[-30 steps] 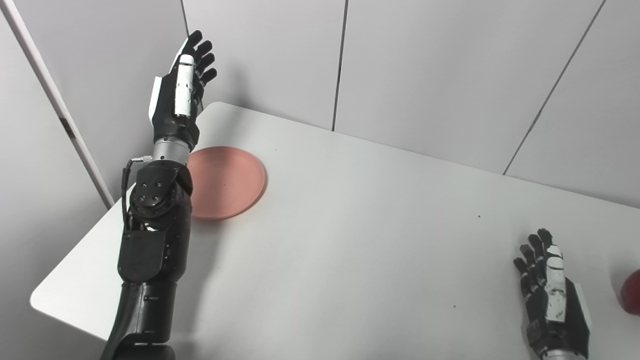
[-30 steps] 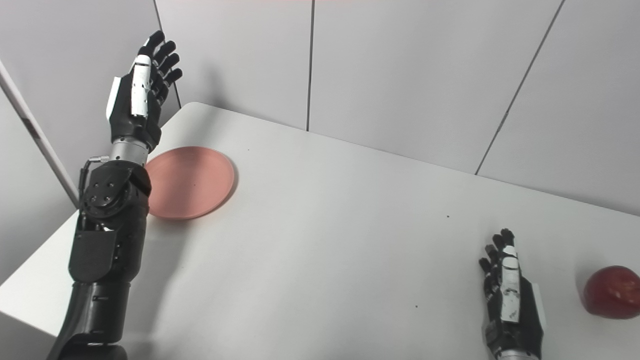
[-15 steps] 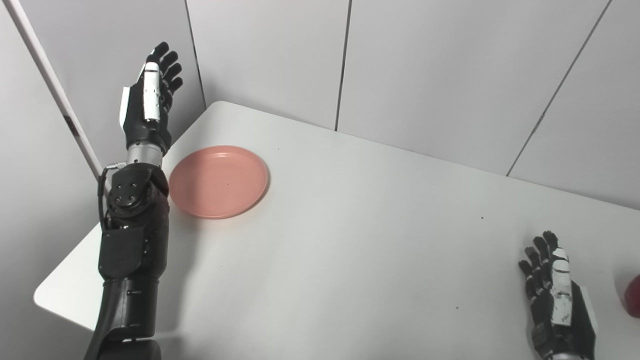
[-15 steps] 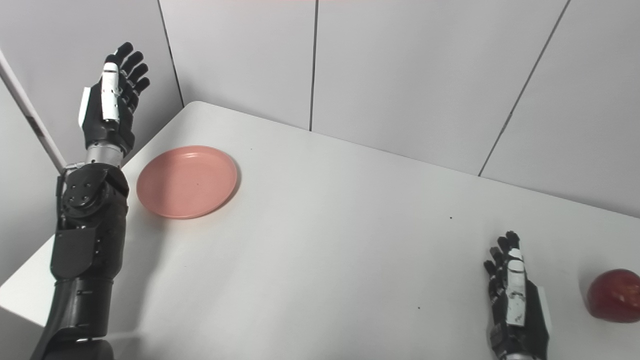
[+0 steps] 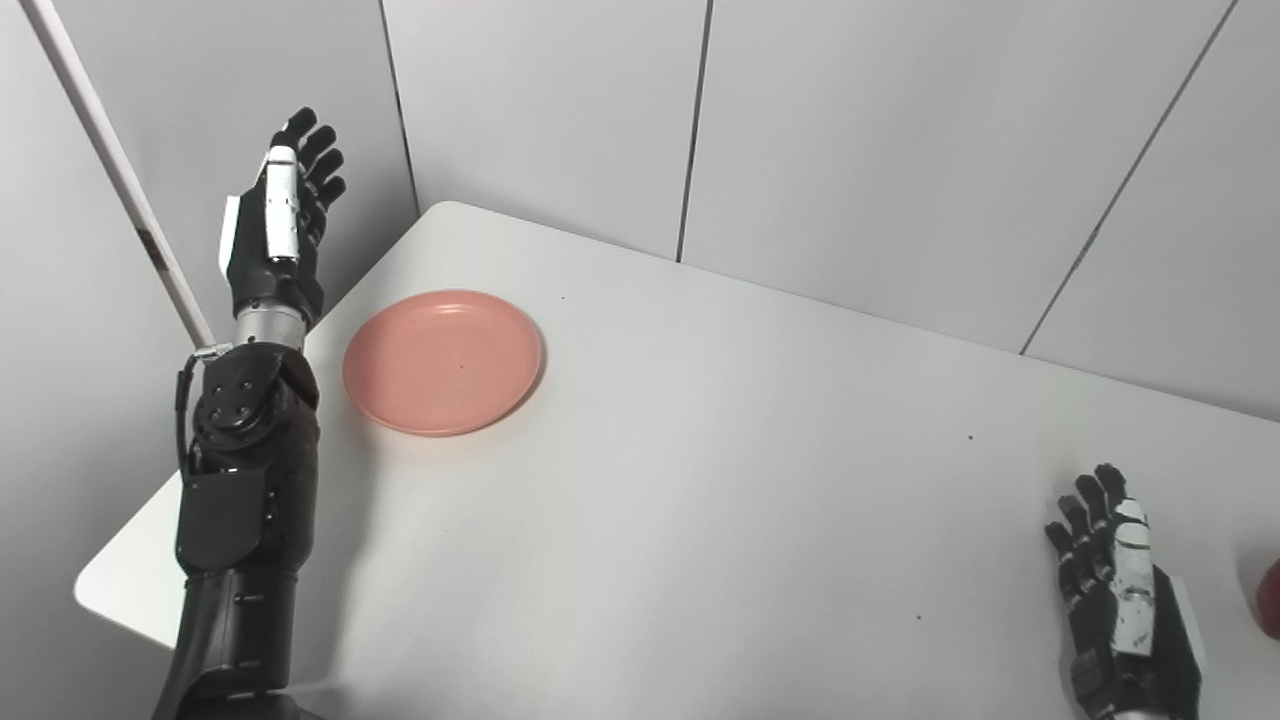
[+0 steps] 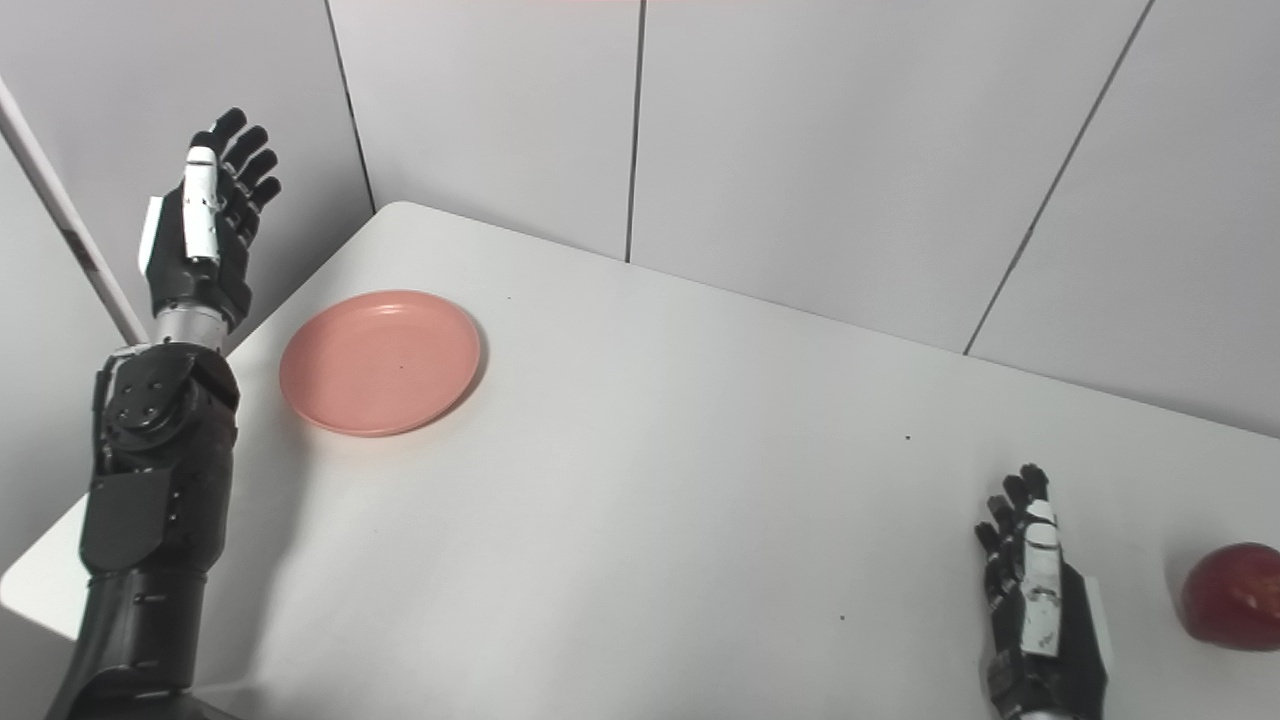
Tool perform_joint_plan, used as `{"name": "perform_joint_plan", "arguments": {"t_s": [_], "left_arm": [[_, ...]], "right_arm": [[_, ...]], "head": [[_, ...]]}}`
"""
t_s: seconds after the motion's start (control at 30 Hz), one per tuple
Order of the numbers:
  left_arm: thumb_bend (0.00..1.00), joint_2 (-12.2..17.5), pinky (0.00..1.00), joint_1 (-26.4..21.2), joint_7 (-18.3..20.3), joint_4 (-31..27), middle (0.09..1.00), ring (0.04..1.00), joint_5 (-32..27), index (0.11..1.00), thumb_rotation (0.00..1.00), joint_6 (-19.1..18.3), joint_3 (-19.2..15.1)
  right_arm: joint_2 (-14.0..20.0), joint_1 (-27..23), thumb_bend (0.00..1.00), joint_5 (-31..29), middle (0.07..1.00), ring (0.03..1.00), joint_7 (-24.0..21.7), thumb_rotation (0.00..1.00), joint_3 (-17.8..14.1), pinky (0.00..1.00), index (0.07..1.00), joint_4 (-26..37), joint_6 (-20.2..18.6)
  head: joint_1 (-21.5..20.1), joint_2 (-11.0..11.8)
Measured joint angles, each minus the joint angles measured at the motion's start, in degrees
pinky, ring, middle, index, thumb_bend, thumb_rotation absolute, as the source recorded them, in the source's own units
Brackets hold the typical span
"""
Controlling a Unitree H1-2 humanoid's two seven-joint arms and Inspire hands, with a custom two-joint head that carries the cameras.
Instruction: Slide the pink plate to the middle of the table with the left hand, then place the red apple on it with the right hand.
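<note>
Pink plate (image 5: pixel 443 362) sits flat, right side up, near the far-left corner of the white worktop (image 5: pixel 700 480), well short of the middle. It is round, so it has no long axis and no facing to speak of; the rim turns up all round and the shallow well is bare. Left hand (image 5: pixel 275 235) is raised off the worktop edge, outboard of the plate on its left side, fingers extended and a little spread, holding nothing and touching nothing. Forearm stands steeply up from the bottom-left of the view. Right hand (image 6: pixel 1040 615) is held up at the near-right of the worktop, palm facing left, fingers straight and slightly apart, empty. Red apple (image 6: pixel 1232 596) rests on the worktop just to the right of that hand, apart from it; in the left eye view only a sliver shows at the frame edge. Apple looks roughly round; stem direction cannot be made out. Judgement: the first step, the slide, is in hand but not begun, since no contact with the plate shows. Next move seems to call for the left hand to come down beside the plate's outer rim, set fingers against the left edge or on the rim, and push rightward toward the centre, keeping pressure low so the plate does not tip or spin. Apple step waits on that.
</note>
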State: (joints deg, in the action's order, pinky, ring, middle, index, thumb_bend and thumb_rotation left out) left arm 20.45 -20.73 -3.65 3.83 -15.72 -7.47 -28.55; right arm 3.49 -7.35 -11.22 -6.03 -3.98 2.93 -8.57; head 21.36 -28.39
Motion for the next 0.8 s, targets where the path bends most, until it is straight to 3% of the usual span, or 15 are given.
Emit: {"name": "perform_joint_plan", "arguments": {"t_s": [0.8], "left_arm": [[0.35,-0.98,0.88,4.01,-0.51,1.18,0.888,0.896,-0.17,0.859,1.00,0.11,0.20]], "right_arm": [[0.05,0.01,0.17,-0.60,1.000,1.000,0.15,1.00,-0.07,1.00,1.000,0.35,-0.01]], "head": [[0.44,-0.62]]}}
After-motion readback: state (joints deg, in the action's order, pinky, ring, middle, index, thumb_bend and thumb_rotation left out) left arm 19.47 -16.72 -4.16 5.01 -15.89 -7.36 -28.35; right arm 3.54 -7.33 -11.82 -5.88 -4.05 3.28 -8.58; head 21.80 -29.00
